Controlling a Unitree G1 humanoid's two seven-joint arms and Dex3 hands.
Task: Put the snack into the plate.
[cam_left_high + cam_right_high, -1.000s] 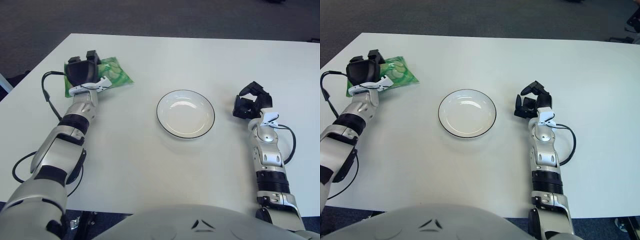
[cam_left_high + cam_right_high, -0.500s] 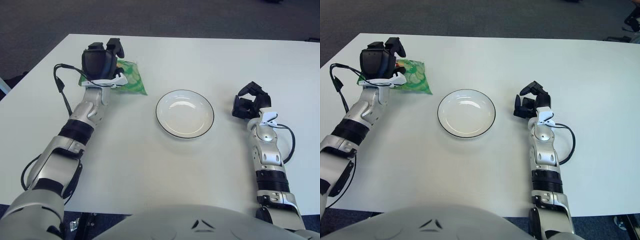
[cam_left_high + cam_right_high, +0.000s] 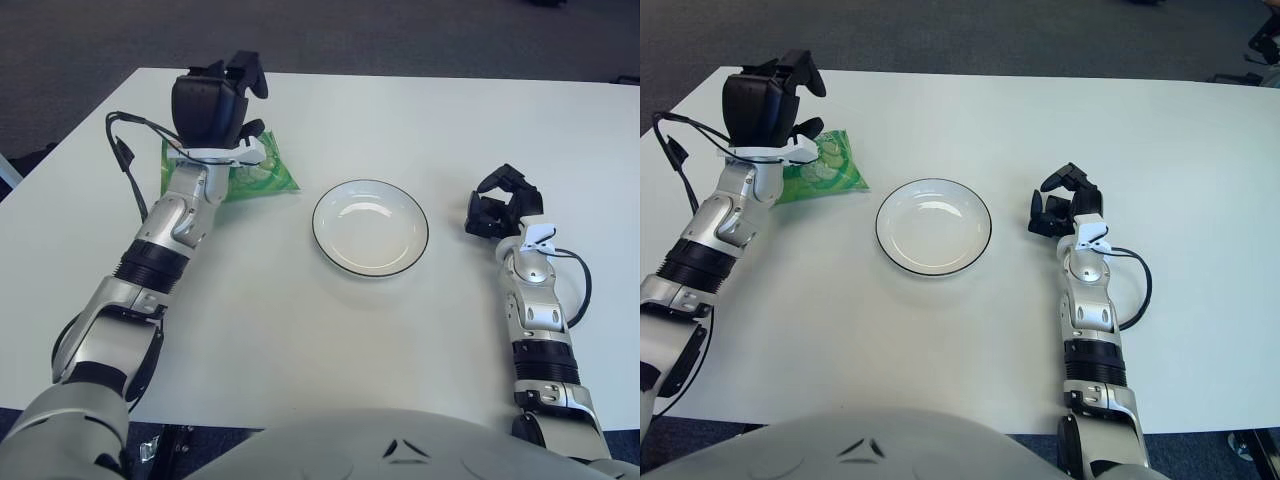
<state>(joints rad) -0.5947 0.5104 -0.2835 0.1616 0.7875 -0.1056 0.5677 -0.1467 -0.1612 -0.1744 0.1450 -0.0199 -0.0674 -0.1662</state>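
The snack (image 3: 264, 176), a green bag, shows at the table's left rear, its upper part hidden behind my left wrist. My left hand (image 3: 240, 105) is above and over the bag's top edge, shut but not holding it, with two fingers pointing right and the lower finger down at the bag. The white plate (image 3: 370, 228) with a dark rim sits at the table's middle, to the right of the bag and apart from it, with nothing in it. My right hand (image 3: 503, 203) shows to the right of the plate, fingers curled, holding nothing.
The white table (image 3: 300, 340) ends at a dark floor behind and on the left. A black cable (image 3: 128, 170) loops off my left forearm. My own body fills the bottom edge of the view.
My left hand has moved to the right and risen in the view; the bag has turned under it. The right hand and plate have not moved.
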